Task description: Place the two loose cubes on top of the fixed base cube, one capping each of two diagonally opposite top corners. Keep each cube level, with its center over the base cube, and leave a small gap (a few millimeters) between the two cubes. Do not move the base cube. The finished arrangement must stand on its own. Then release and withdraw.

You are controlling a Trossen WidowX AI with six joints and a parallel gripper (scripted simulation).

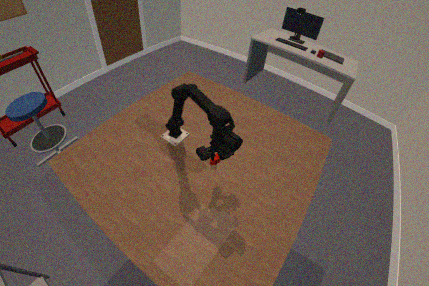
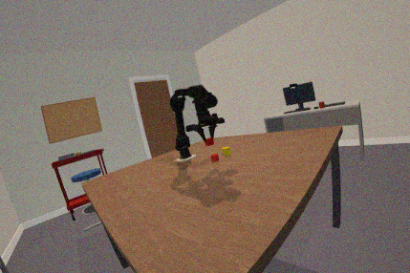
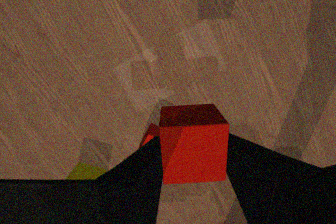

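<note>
Pincer (image 3: pixel 192 165) clenched on a red cube (image 3: pixel 192 142), held above the table (image 2: pixel 254 191). Second red cube (image 2: pixel 215 157) and yellow cube (image 2: pixel 226 151) sit just beside each other below.

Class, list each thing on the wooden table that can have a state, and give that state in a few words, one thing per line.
Gripper: shut on the red cube, raised above the table.
Held red cube: clamped between the fingers, off the table, roughly level.
Second red cube: resting on the table, nothing on top of it.
Yellow cube: resting on the table, untouched, apart from the second red cube.
</note>
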